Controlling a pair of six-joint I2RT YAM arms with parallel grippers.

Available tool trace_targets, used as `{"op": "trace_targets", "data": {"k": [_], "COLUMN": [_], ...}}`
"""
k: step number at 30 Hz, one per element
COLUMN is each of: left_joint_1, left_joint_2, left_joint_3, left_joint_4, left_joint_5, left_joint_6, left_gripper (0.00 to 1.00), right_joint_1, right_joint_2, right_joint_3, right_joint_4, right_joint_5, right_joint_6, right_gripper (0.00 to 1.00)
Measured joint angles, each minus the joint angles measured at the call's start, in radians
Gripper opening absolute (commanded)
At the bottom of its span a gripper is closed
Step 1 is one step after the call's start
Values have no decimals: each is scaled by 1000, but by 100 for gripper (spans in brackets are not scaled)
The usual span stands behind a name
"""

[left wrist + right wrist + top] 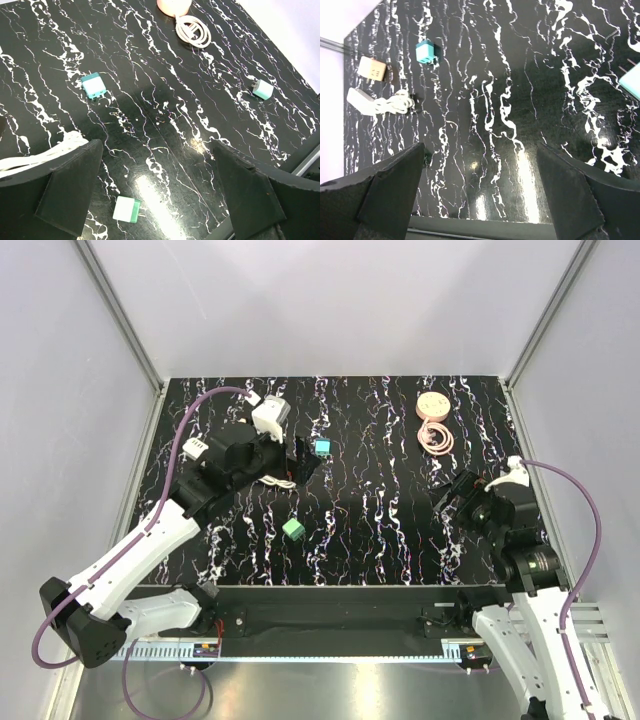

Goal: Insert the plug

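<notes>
2 YAM arms reach over a black marbled worktop point(380, 530). The left pincer point(156, 146) stands wide open and grips nothing, hanging above bare stone with a white cable point(37, 157) by its left finger. Its wrist camera shows 3 plugs lying loose on the worktop: a teal plug point(93, 85) ahead, a green plug point(126, 208) nearest, between the 2 fingers, and a pale plug point(262, 89) well off to the right. The overhead camera shows only the teal and green ones (the pale one cannot be made out there). The right pincer point(480, 146) is likewise spread wide and empty. Its wrist camera shows what the left wrist view misses: a tan adapter point(372, 70) and a white block point(359, 100) joined to the cable, both close to the worktop's edge to the left of the teal plug. A pink disc point(434, 405) with its coiled pink cord point(438, 438) sits at the rear right, well apart from the teal plug
</notes>
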Motion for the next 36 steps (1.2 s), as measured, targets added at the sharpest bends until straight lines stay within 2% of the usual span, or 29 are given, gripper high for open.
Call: {"op": "trace_targets", "data": {"k": [9,12,17,20,24,26,30,36], "left_joint_1": [0,0,0,0,0,0,0,0], "left_joint_2": [-19,-32,-33,-37,-39,-39,-39,-39], "left_joint_3": [0,0,0,0,0,0,0,0], "left_joint_4": [-7,-7,-8,-14,-22,-25,-25,-25], "left_joint_5": [-122,-165,-206,-216,-222,-223,-222,-219], "left_joint_6": [-3,-5,-7,-7,-10,-10,-16,-24], "left_gripper": [99,99,99,99,99,99,99,99], "right_joint_1": [0,0,0,-3,-25,-40,-80,-121], "right_joint_2": [119,212,517,707,947,1069,1313,1541], "right_joint_3": [77,99,213,295,434,522,709,903], "right_joint_4": [-14,18,87,141,222,237,274,240], "right_joint_5": [91,101,135,175,212,219,206,190], "right_joint_6": [94,116,126,100,14,-36,-126,-234], "right_gripper": [98,96,97,93,78,75,77,74]}}
